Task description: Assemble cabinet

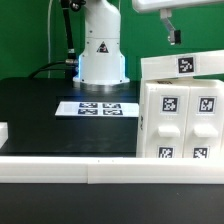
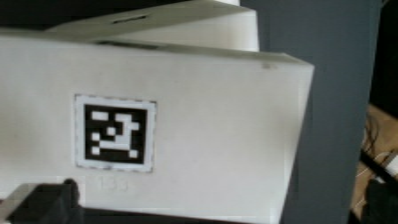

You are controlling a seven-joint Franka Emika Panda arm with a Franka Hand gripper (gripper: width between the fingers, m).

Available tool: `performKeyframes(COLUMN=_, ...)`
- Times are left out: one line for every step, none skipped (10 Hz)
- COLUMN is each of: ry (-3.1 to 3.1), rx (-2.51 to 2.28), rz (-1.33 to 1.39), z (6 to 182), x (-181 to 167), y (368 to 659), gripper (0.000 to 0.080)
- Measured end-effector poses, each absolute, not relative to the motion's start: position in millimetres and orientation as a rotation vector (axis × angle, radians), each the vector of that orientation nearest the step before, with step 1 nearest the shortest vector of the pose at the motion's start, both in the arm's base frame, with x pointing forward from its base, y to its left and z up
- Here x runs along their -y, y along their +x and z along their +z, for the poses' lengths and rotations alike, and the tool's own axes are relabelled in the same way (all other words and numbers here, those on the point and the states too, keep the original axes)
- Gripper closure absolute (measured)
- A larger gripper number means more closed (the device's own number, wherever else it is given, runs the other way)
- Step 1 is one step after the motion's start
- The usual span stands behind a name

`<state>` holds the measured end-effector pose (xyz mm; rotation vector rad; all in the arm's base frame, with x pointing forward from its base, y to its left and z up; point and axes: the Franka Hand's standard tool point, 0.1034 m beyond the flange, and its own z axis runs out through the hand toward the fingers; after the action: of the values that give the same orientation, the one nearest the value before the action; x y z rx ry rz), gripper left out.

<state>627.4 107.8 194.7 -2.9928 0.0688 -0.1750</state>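
Note:
The cabinet (image 1: 180, 120) is a large white box at the exterior view's right, on the black table. Two tagged panels face the camera, and its top face carries one tag. My gripper (image 1: 172, 33) hangs in the air just above the cabinet's top and holds nothing. In the wrist view the cabinet's top face (image 2: 214, 110) with its tag fills most of the picture. One dark finger (image 2: 45, 205) shows at the corner, far out to the side, so the jaws stand open. The other finger is hidden against the dark edge.
The marker board (image 1: 100, 107) lies flat on the black table in front of the white robot base (image 1: 102, 55). A long white rail (image 1: 90, 168) runs along the front edge. A small white block (image 1: 3, 130) sits at the exterior view's far left.

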Motion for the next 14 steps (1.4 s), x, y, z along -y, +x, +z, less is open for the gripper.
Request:
performKeyframes(ry=-2.996, rx=0.025, rz=-0.152, z=195.3, x=-103, y=626, gripper=0.0002)
performKeyframes(ry=-2.997, rx=0.106, rz=-0.139, z=196.7, x=-98, y=627, gripper=0.0002)
performKeyframes(ry=-2.999, rx=0.213, rz=-0.152, z=196.5, x=-97, y=627, gripper=0.0002)
performKeyframes(ry=-2.998, rx=0.282, rz=-0.156, z=196.4, x=-96, y=627, gripper=0.0002)
performKeyframes(ry=-2.992, rx=0.418, rz=-0.163, z=196.3, x=-95, y=627, gripper=0.0002)
performKeyframes(ry=-2.988, rx=0.582, rz=-0.164, z=195.8, x=-96, y=626, gripper=0.0002)
performKeyframes(ry=-2.971, rx=0.759, rz=-0.149, z=194.4, x=-96, y=624, gripper=0.0002)
performKeyframes(ry=-2.943, rx=0.887, rz=-0.135, z=193.2, x=-97, y=622, gripper=0.0002)
performKeyframes(ry=-2.911, rx=1.016, rz=-0.133, z=192.1, x=-97, y=621, gripper=0.0002)
performKeyframes(ry=-2.870, rx=1.137, rz=-0.130, z=189.5, x=-97, y=619, gripper=0.0002)
performKeyframes(ry=-2.819, rx=1.267, rz=-0.128, z=187.2, x=-95, y=618, gripper=0.0002)
performKeyframes(ry=-2.785, rx=1.346, rz=-0.126, z=184.9, x=-94, y=616, gripper=0.0002)
performKeyframes(ry=-2.749, rx=1.426, rz=-0.125, z=182.2, x=-92, y=614, gripper=0.0002)
performKeyframes(ry=-2.706, rx=1.520, rz=-0.132, z=179.6, x=-91, y=614, gripper=0.0002)
